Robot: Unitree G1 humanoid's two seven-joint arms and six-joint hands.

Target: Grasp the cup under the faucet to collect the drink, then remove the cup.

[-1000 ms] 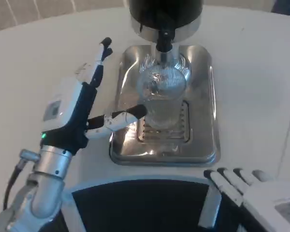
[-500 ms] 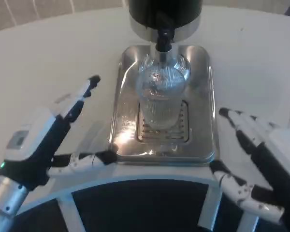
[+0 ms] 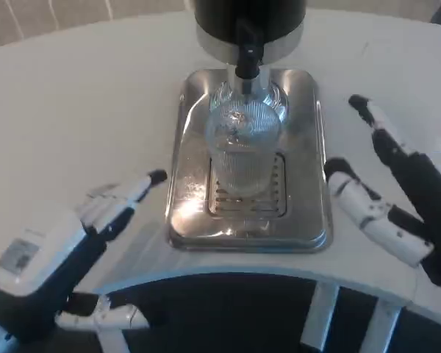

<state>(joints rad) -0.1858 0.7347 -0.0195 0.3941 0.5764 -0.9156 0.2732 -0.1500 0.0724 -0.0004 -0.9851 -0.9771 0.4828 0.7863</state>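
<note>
— How is the left hand (image 3: 73,243) lying?
— It is hovering near the table's front edge, low on the left; its fingers are reaching forward, spread, holding nothing.
— And the right hand (image 3: 393,195)?
— It is hanging by the right edge; fingers are pointing up and inward, apart, gripping nothing.

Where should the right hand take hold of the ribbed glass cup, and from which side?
Grip the cup around its ribbed middle wall, coming from its right, where the open right hand is. It stands upright on the metal tray, and the faucet blocks its top.
</note>
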